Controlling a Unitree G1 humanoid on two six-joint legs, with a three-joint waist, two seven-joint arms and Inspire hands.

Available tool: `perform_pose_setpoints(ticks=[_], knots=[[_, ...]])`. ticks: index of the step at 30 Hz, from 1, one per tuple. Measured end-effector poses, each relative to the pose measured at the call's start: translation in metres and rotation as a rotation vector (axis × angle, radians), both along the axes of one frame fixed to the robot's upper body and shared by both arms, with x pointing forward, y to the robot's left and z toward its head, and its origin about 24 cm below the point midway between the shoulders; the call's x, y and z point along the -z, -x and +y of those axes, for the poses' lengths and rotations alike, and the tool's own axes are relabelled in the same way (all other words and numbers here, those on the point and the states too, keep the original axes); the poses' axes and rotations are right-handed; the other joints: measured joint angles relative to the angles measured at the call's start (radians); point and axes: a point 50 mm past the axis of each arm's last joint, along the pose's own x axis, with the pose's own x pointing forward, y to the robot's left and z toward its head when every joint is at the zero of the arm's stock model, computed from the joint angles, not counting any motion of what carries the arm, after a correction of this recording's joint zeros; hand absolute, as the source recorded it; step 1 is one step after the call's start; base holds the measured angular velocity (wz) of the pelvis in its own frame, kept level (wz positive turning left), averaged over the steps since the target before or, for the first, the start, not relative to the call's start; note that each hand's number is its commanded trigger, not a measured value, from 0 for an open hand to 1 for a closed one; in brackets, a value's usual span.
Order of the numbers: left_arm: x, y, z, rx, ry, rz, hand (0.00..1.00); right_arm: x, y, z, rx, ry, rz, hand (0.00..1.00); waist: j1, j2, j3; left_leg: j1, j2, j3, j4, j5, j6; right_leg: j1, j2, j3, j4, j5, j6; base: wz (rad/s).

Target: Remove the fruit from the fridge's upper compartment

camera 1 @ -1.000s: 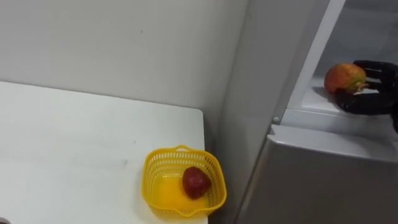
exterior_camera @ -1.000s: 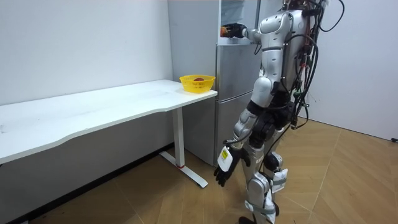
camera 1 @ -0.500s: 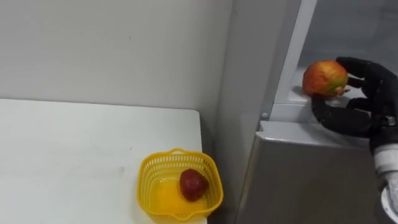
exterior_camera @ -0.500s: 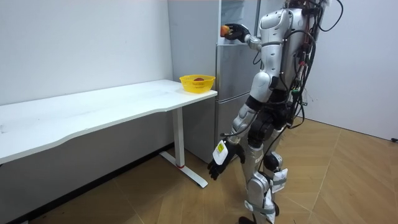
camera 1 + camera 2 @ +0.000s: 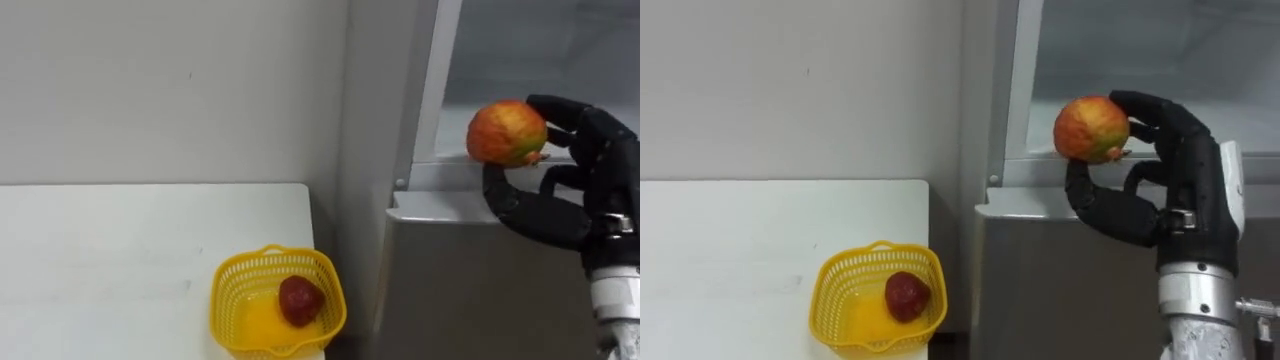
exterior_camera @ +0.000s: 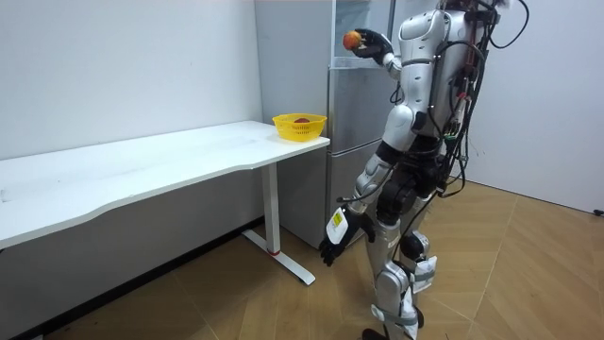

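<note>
Standing at the fridge (image 6: 351,142), the robot has its left hand (image 6: 328,253) hanging by its thigh. Its right hand (image 5: 545,205) is up, fingertips and thumb curled round a red-and-yellow fruit (image 5: 507,132) above the palm, just before the open upper compartment (image 5: 530,50).

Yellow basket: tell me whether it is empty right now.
No, a dark red fruit lies inside the yellow basket, which stands at the corner of the white table.
</note>
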Motion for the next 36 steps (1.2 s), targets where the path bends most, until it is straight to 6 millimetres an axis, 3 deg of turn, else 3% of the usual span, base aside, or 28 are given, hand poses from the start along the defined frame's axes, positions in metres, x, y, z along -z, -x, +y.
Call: perform_pose_setpoints(ticks=[4, 10, 15, 24, 28, 31, 36], knots=[[0.002, 0.004, -0.001, 0.007, 0.001, 0.019, 0.0, -0.01, 0.012, 0.011, 0.009, 0.098, -0.093, 1.0, 0.003, -0.007, 0.0003, 0.0, 0.0, 0.003, 0.0, 0.0, 0.0, -0.002, 0.0, 0.002, 0.002, 0.0, 0.0, -0.05], [0.002, 0.0, -0.001, 0.023, 0.0, 0.015, 0.0, -0.008, 0.014, 0.034, -0.028, 0.272, -0.106, 1.0, 0.008, -0.025, 0.0125, -0.003, 0.001, 0.01, 0.0, 0.0, 0.0, -0.004, 0.0, 0.007, 0.001, -0.001, 0.0, 0.0], [0.002, -0.005, -0.002, 0.029, 0.01, 0.007, 0.0, -0.002, 0.016, 0.056, -0.089, 0.428, -0.099, 1.0, 0.033, -0.031, 0.0104, -0.004, 0.002, 0.009, -0.006, 0.0, 0.0, -0.007, 0.01, 0.009, 0.0, -0.001, -0.001, 0.0], [0.001, -0.016, 0.0, 0.042, 0.019, -0.001, 0.0, 0.004, 0.016, 0.077, -0.183, 0.545, -0.082, 1.0, 0.07, -0.047, 0.008, -0.006, 0.003, 0.0, -0.006, 0.0, 0.0, -0.004, 0.01, 0.007, 0.0, -0.001, -0.001, 0.02], [0.002, -0.015, 0.0, 0.079, 0.018, 0.024, 0.0, 0.003, 0.016, 0.085, -0.223, 0.55, -0.087, 1.0, 0.081, -0.059, 0.0105, -0.007, 0.002, -0.009, -0.006, 0.0, 0.0, -0.004, 0.009, 0.003, 0.0, -0.001, -0.001, 0.03], [0.001, -0.017, 0.001, 0.086, 0.013, 0.019, 0.0, 0.005, 0.009, 0.088, -0.253, 0.563, -0.069, 1.0, 0.094, -0.068, 0.0169, -0.009, 0.002, -0.014, -0.005, 0.0, 0.0, -0.004, 0.009, 0.001, 0.0, -0.001, -0.001, 0.03], [0.0, -0.019, 0.006, 0.089, 0.0, 0.014, 0.0, 0.026, -0.001, 0.093, -0.288, 0.596, 0.036, 1.0, 0.118, -0.085, 0.0148, -0.017, 0.002, -0.023, -0.005, 0.0, 0.0, -0.007, 0.009, -0.006, 0.0, -0.001, -0.001, 0.04]])
